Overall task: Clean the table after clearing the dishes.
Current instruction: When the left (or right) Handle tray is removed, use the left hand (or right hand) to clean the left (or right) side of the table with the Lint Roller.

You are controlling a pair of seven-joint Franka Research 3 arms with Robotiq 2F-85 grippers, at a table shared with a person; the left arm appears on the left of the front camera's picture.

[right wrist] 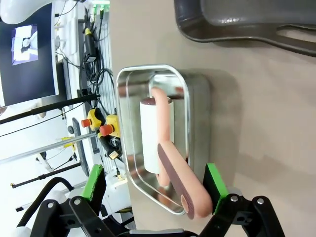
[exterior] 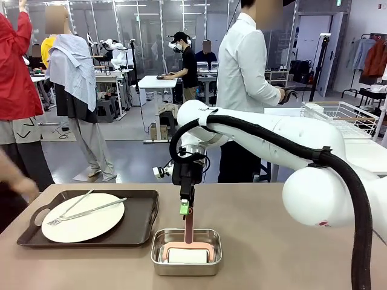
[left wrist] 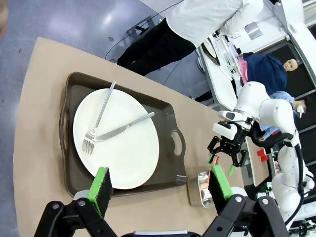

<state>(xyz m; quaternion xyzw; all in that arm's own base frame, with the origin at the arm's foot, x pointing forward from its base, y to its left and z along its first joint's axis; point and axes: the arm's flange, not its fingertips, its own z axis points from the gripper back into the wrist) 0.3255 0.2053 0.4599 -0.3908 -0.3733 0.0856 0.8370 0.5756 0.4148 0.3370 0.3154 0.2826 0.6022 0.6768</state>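
Nothing legible anywhere at this moment. There's a small red mark on the right arm, but it's too tiny to read. In the right wrist view, a screen glows with a picture, and no lettering on it can be made out.

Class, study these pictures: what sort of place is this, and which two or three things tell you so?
Probably a robotics lab staged as a dining spot: a white robot arm reaches over the table, red-and-yellow stop buttons and cables sit beside it, and a white workbench stands behind.
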